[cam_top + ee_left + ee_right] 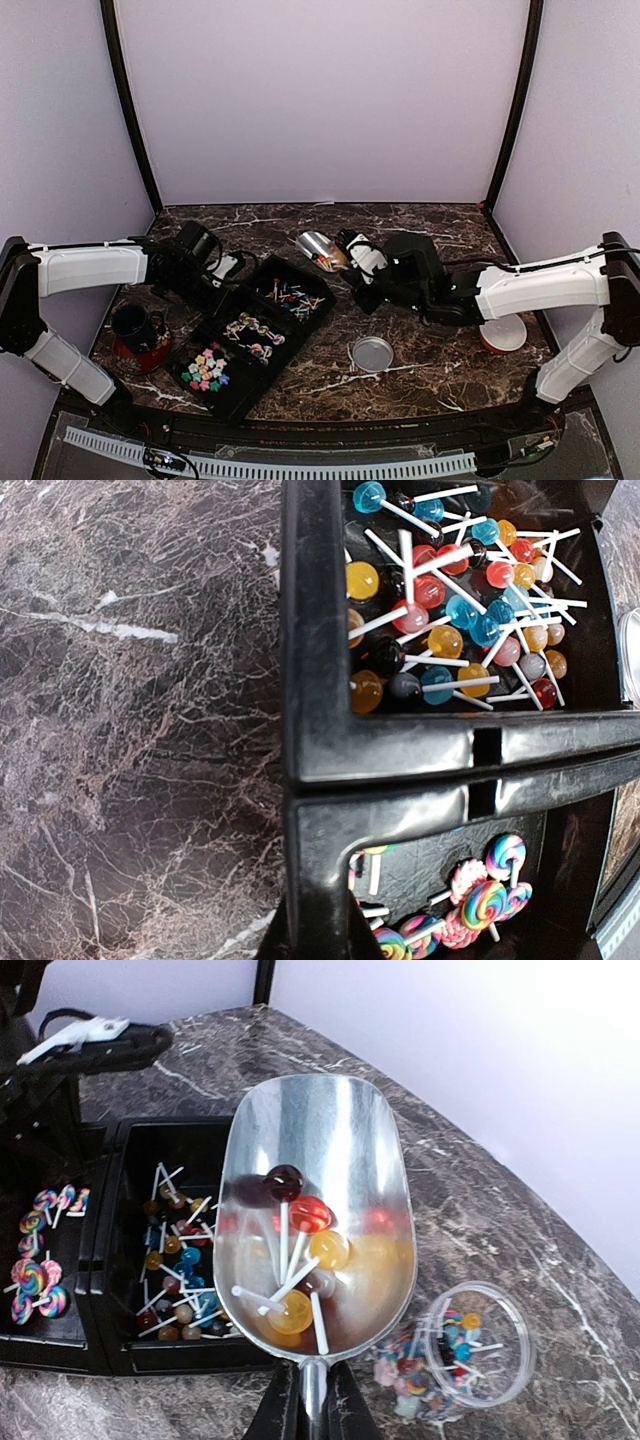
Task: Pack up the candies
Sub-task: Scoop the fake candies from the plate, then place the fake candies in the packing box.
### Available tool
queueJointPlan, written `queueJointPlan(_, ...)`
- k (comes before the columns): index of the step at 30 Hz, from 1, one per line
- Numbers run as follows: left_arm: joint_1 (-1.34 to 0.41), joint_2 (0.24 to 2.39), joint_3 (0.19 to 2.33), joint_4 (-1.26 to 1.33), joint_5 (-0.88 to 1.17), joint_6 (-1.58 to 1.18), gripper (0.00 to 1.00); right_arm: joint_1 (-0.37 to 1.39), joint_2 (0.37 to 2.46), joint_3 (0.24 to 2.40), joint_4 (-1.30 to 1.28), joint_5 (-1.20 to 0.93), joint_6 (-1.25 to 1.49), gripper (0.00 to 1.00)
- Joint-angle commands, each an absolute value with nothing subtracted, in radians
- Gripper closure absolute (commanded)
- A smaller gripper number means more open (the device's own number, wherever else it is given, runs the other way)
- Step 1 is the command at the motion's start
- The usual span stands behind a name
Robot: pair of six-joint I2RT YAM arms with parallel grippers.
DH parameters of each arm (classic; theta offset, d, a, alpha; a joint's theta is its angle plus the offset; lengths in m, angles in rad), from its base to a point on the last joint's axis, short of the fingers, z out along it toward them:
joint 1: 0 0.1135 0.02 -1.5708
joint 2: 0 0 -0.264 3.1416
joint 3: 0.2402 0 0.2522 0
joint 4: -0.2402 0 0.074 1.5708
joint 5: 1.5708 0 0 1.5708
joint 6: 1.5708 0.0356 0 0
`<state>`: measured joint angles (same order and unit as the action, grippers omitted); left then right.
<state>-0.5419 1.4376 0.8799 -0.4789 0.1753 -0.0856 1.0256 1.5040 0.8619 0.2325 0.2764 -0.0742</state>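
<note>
The marble table (440, 375) carries a black tray (400, 748) of three compartments; the left gripper (220, 288) sits closed at the tray's left edge; the right gripper (312, 1415) clamps the handle of a metal scoop (320, 1140), its mouth pointing away from the fingers; a glass jar (485, 1350) sits beneath the handle end; candies (311, 1214) rest in the scoop, sticks mostly along its length; more fill tray and jar.

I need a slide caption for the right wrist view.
Right pincer holds a metal scoop carrying several lollipops over the table, near the black tray and a jar of candies.
</note>
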Motion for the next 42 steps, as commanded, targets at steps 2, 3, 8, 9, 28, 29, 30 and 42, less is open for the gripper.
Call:
queueJointPlan(2, -0.534, 1.374, 0.912, -0.423, 0.228, -0.104, 1.0, 0.989, 1.397, 0.849, 0.175, 0.368, -0.084, 1.0)
queueJointPlan(3, -0.533, 1.374, 0.913, -0.424, 0.229, -0.104, 1.0, 0.983, 1.374, 0.849, 0.155, 0.38, -0.084, 1.0)
queueJointPlan(8, -0.532, 1.377, 0.912, -0.423, 0.227, -0.106, 1.0, 0.954, 1.294, 0.853, 0.043, 0.422, -0.079, 1.0)
queueJointPlan(9, -0.532, 1.377, 0.912, -0.423, 0.228, -0.105, 1.0, 0.948, 1.282, 0.858, 0.013, 0.427, -0.076, 1.0)
queueJointPlan(28, -0.532, 1.38, 0.911, -0.425, 0.224, -0.106, 1.0, 0.91, 1.328, 1.134, -0.638, 0.417, 0.037, 1.0)
queueJointPlan(29, -0.532, 1.379, 0.911, -0.425, 0.225, -0.107, 1.0, 0.906, 1.34, 1.144, -0.661, 0.415, 0.039, 1.0)
queueJointPlan(30, -0.532, 1.378, 0.911, -0.425, 0.224, -0.107, 1.0, 0.902, 1.35, 1.17, -0.681, 0.41, 0.04, 1.0)
queueJointPlan(42, -0.532, 1.373, 0.911, -0.425, 0.228, -0.107, 1.0, 0.824, 1.452, 1.297, -0.865, 0.324, 0.02, 1.0)
